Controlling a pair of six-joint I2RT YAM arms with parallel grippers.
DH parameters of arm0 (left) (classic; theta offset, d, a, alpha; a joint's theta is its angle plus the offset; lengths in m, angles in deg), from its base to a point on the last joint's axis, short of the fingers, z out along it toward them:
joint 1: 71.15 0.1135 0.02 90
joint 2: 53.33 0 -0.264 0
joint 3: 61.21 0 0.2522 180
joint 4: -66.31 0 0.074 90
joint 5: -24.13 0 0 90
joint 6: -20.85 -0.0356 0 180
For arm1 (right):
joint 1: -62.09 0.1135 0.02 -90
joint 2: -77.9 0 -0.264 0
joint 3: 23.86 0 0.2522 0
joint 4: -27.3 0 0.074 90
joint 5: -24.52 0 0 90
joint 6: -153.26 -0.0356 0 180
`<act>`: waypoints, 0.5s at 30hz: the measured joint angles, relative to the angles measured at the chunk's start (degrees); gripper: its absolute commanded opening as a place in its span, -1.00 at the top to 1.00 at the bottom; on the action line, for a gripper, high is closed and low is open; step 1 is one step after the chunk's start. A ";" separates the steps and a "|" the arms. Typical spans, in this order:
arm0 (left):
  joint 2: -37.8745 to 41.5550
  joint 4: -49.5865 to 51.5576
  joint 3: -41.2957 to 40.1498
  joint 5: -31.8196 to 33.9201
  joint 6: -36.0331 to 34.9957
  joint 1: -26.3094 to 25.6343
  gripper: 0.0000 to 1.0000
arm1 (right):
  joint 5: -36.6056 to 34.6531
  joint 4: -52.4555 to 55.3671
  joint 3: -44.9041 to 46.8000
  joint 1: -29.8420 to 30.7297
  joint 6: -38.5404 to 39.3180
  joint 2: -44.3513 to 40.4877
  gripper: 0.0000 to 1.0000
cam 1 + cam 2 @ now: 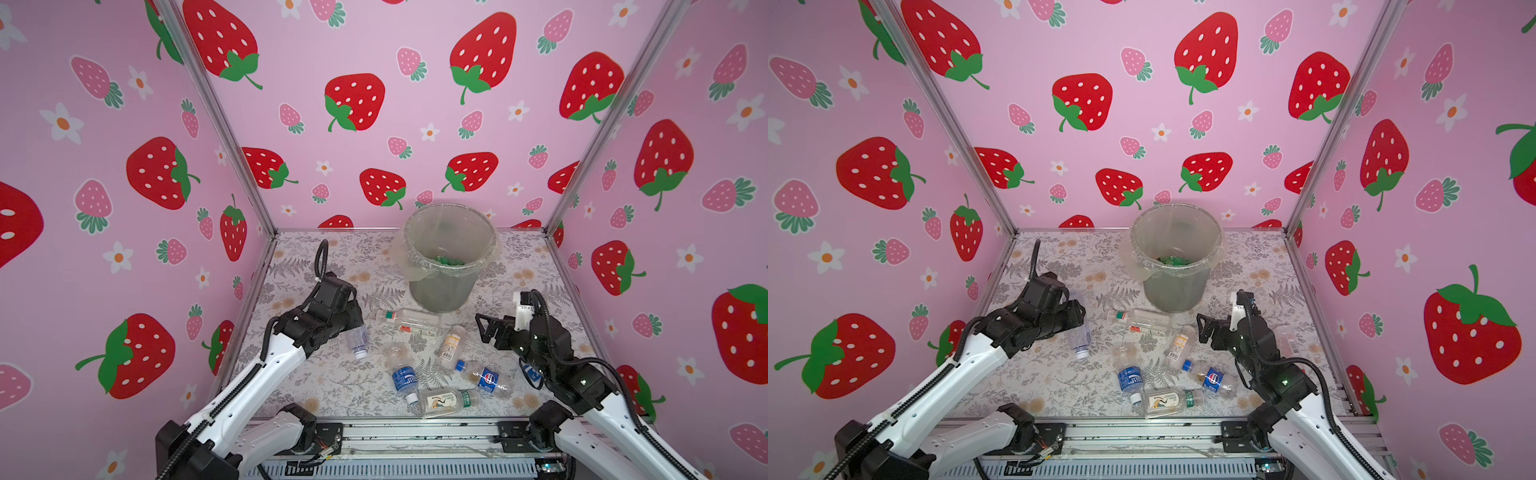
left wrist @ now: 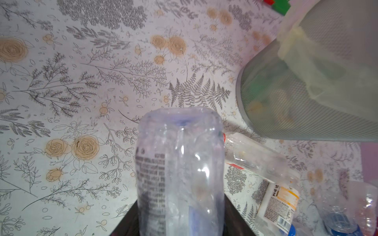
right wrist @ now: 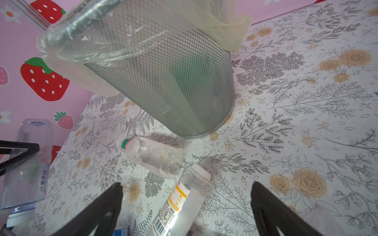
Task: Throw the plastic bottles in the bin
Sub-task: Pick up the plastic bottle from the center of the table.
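My left gripper [image 1: 353, 328] [image 2: 180, 220] is shut on a clear plastic bottle [image 1: 358, 341] [image 2: 180, 163] with a white cap, held well above the table to the left of the bin. The grey mesh bin [image 1: 444, 291] [image 1: 1173, 291] stands at the back middle, lined with a clear bag, and something green [image 1: 446, 261] lies inside. Several bottles lie in front of it, among them a red-and-green-labelled one [image 1: 409, 318], an orange-labelled one [image 1: 451, 345] [image 3: 184, 200] and a blue-labelled one [image 1: 403, 376]. My right gripper [image 1: 482, 328] [image 3: 187, 185] hangs open over the orange-labelled bottle, touching nothing.
More bottles lie nearer the front edge: a blue-capped cola bottle [image 1: 484, 378] and a white-labelled one [image 1: 444, 401]. Another bottle [image 1: 1287, 340] is partly hidden behind my right arm. Pink strawberry walls close in the table on three sides, and a metal rail [image 1: 415, 432] runs along the front.
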 measured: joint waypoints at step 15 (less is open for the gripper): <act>10.38 -15.21 -1.70 -13.18 -5.18 4.61 -0.08 | -0.74 0.46 0.68 0.00 -0.70 0.76 -0.99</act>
